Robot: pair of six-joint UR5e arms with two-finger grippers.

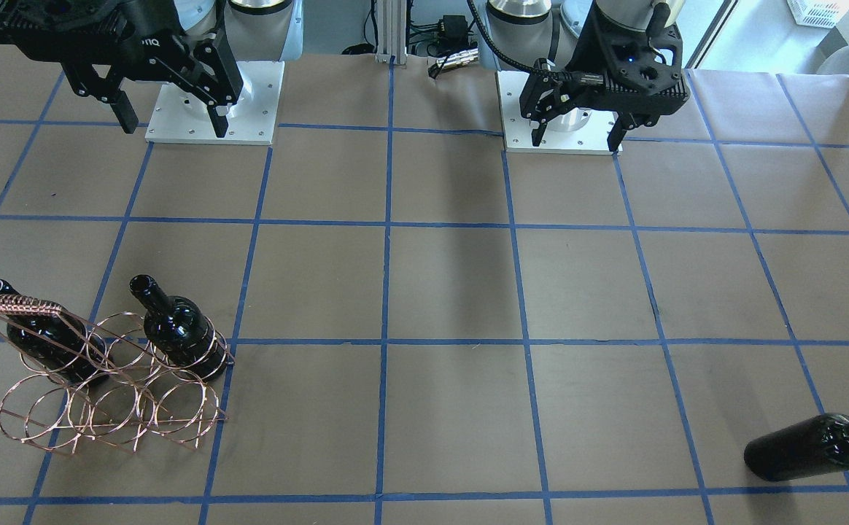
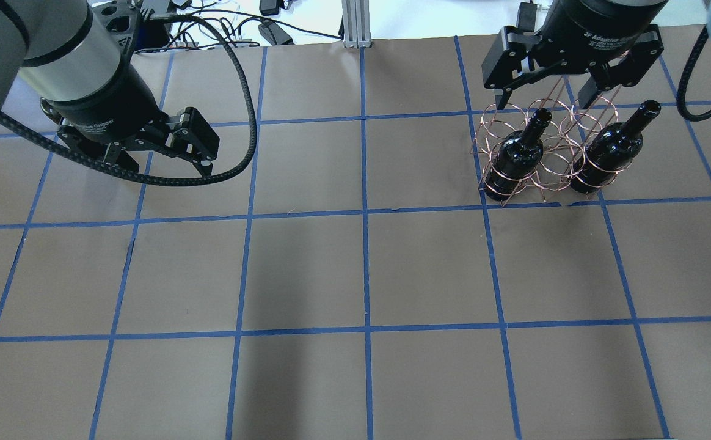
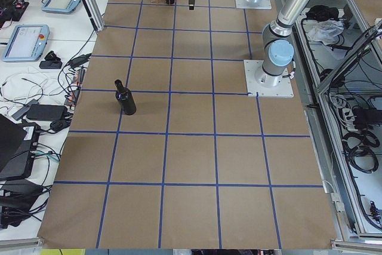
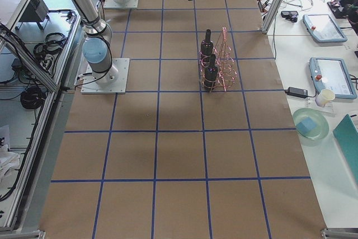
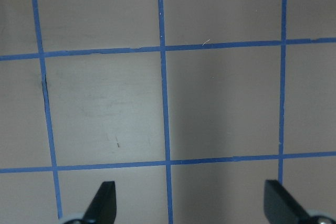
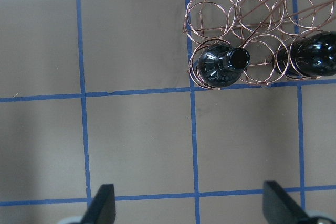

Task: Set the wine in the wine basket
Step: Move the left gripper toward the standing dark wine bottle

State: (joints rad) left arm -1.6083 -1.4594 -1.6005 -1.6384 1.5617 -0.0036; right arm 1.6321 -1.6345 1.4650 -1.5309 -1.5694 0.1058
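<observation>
Overhead exterior view shows the wine basket (image 2: 554, 146) in the upper right of the frame, on the brown table (image 2: 306, 275). In it, one dark bottle (image 2: 517, 156) sits in a ring at the left end. At the right end sits another dark bottle (image 2: 612, 146). The ring between them looks empty. So two bottles are in, and I think that part of the job is done.

One bottle is left out. The third bottle (image 1: 811, 446) is in the lower right corner of the front-facing view. It is well apart from the basket, which is at the lower left there. The left side view shows it standing up on the table by itself, and nothing touches it. It has to be picked up, carried across and put into a free ring.

The right gripper (image 2: 545, 101) hangs high up near the basket, at the top right of the overhead view. Its jaws are spread wide and it holds nothing. The left gripper (image 2: 163, 168) is in the upper left of that view, over bare table. Its jaws are wide apart too, and it is empty. I think the left gripper is on the lone bottle's side.
</observation>
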